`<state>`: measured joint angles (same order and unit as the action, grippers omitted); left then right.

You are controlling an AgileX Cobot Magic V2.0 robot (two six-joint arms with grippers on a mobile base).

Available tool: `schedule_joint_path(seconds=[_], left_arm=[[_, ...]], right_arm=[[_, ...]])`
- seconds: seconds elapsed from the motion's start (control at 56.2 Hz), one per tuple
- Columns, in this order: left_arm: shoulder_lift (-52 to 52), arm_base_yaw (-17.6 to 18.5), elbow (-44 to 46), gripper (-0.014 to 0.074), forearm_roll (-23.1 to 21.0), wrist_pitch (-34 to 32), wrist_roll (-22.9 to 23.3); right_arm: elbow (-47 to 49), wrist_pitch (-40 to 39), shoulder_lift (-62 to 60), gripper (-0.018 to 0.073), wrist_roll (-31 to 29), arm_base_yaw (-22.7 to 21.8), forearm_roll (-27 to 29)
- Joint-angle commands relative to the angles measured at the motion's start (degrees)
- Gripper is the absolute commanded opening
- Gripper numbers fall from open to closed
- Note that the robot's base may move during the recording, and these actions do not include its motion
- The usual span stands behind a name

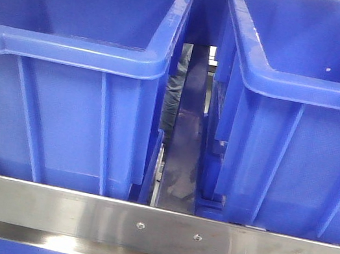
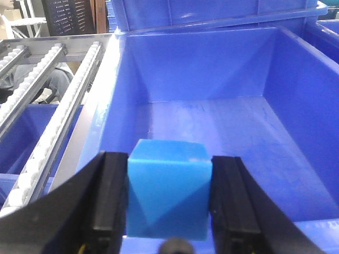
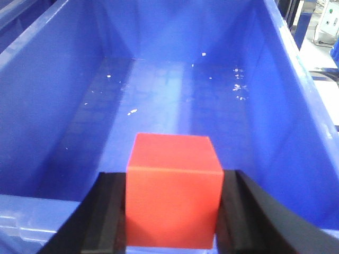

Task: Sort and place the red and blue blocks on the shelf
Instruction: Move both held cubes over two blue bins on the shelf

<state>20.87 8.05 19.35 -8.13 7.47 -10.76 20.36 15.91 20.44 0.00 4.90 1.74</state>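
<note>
Both blocks hang over bins, so the risk now lies in the letting go. The left claw (image 2: 169, 211) is pinching the blue block (image 2: 168, 174) between its two black fingers, above the near end of the blue block's bin (image 2: 212, 63). The right claw (image 3: 172, 214) is pinching the red block (image 3: 174, 185) the same way over the red block's bin (image 3: 47, 106).

In both wrist views the bin's near rim sits just below the fingers. A release this close to the edge could, I'd guess, clip the rim and send the cube out the front, off the shelf (image 1: 164, 234). A drop onto hard plastic might also bounce. A diagonal shade crosses the blue block's near face. I can't tell whether it sits square in the grip, and a skewed hold could make it twist as the fingers part.

From the front neither arm shows, only the left bin (image 1: 71, 50) and right bin (image 1: 308, 92) side by side. Between them is a narrow dark gap (image 1: 180, 142), a place where a stray cube could vanish. A roller track (image 2: 58, 106) runs along the left of the blue block's bin, close enough to catch an arm swinging wide. White specks (image 3: 238, 87) dot the floor of the red block's bin.
</note>
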Motion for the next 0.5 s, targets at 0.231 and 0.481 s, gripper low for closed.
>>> schedule_joint_path(seconds=[0.231, 0.481], left_arm=[[0.28, -0.12, 1.54, 0.0296, 0.04, -5.15, 0.02], [0.28, -0.12, 1.54, 0.0296, 0.04, -5.33, 0.02]], right_arm=[[1.64, -6.54, 0.35, 0.03, -0.38, -0.45, -0.56], [1.64, -6.79, 0.35, 0.03, -0.38, -0.45, -0.56]])
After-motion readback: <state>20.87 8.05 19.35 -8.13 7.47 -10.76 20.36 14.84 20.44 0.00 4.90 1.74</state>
